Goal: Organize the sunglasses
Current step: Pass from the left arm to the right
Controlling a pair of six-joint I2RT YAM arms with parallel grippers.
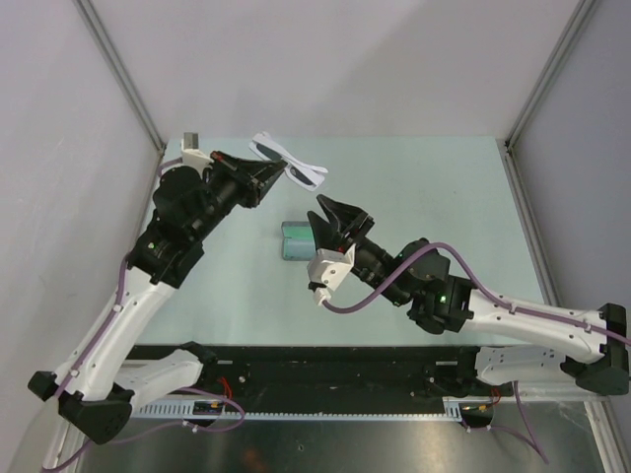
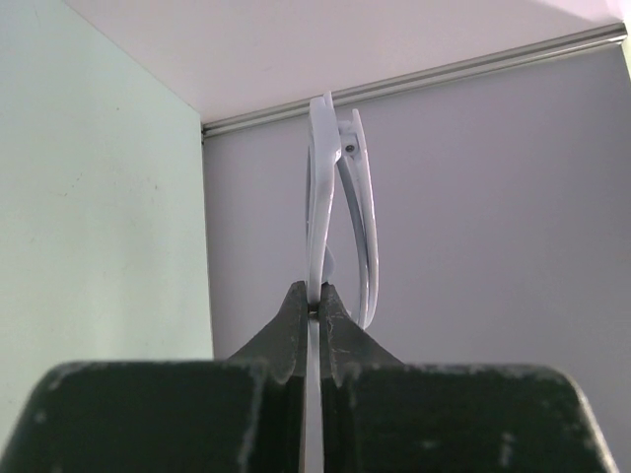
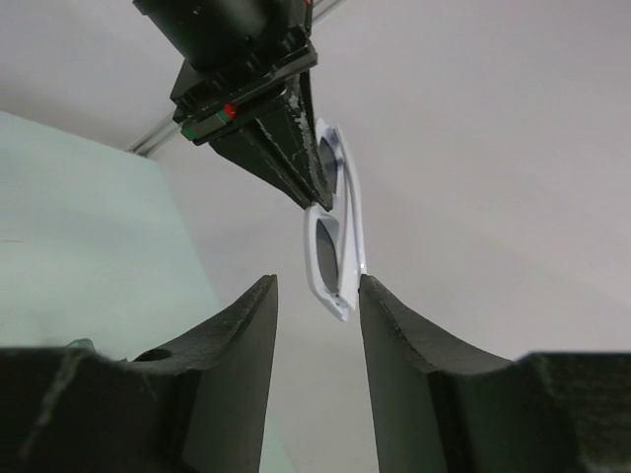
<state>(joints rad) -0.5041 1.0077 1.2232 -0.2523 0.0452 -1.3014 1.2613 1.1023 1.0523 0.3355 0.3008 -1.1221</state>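
The sunglasses [image 1: 289, 162] are held up off the table [image 1: 444, 197], out toward its far edge, pinched in the left gripper [image 1: 279, 175]. On the left wrist view the black jaws of that gripper [image 2: 314, 305] are seen clamped tight on the thin white frame [image 2: 317, 197], which stands edge-on above them with the slim arms folded in close behind it. From the right wrist view the pair [image 3: 328, 251] is seen reaching above and below the left gripper's tips [image 3: 314, 202], dark lenses facing the camera, its lower end lined up with the gap of the right gripper [image 3: 316, 283]. That right gripper [image 1: 317, 209] is parted, nothing is grasped in it, and no contact with the frame can be made out. Just beneath and beside it, a grey-green oblong case [image 1: 293, 241] lies on the table.
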